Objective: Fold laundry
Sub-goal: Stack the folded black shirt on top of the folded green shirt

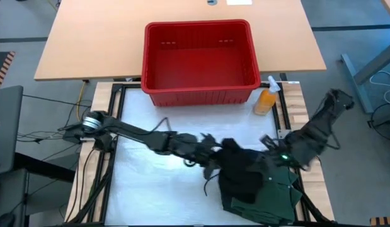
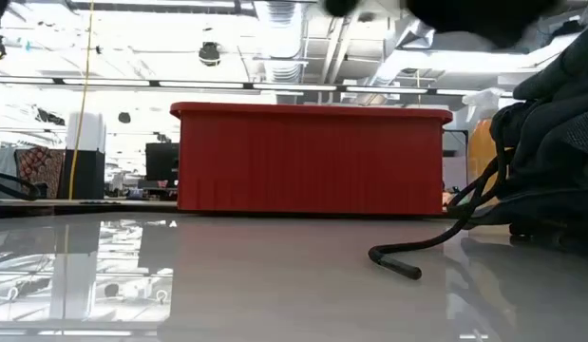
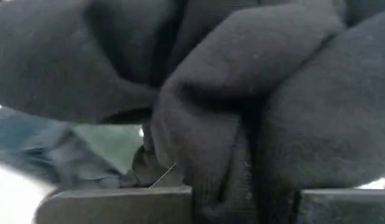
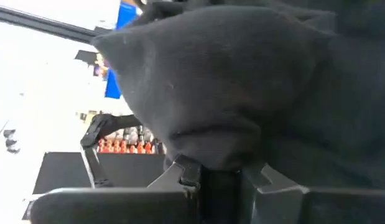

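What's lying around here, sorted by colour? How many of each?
Red: 1, the plastic basket
Orange: 1, the spray bottle
Black: 1, the garment both grippers pinch, left gripper, right gripper
Dark green: 1, the shirt under it
Total: 4

The laundry [image 1: 254, 183] lies on the table [image 1: 150, 183] in front of the basket [image 1: 201, 60], bottle [image 1: 266, 99] beside it.
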Robot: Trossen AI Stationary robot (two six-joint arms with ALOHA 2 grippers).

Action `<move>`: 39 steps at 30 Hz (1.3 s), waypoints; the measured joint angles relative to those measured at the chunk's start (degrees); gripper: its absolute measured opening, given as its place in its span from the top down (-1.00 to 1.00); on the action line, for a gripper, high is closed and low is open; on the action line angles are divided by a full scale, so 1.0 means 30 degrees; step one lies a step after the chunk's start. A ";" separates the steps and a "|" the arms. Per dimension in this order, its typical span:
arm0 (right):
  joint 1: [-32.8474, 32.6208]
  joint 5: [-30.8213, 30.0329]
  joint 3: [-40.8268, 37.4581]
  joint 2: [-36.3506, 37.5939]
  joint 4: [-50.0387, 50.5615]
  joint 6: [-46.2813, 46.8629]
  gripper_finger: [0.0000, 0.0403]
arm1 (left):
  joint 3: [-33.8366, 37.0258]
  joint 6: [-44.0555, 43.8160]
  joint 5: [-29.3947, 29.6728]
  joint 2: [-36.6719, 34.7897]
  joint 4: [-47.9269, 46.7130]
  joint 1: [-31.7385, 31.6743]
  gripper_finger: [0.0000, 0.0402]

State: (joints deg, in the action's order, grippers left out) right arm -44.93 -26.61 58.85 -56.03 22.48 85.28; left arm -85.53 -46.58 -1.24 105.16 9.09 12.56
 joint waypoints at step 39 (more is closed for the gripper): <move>-1.3113 -0.7432 -0.0044 -0.2921 1.3351 1.5763 0.66 | -1.4186 -0.4066 -0.4996 0.9372 -0.8971 -0.0511 0.83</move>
State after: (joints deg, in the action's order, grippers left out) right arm -84.27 -48.90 58.72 -64.79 62.53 132.56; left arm -128.09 -58.77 -16.22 133.27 -17.82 11.03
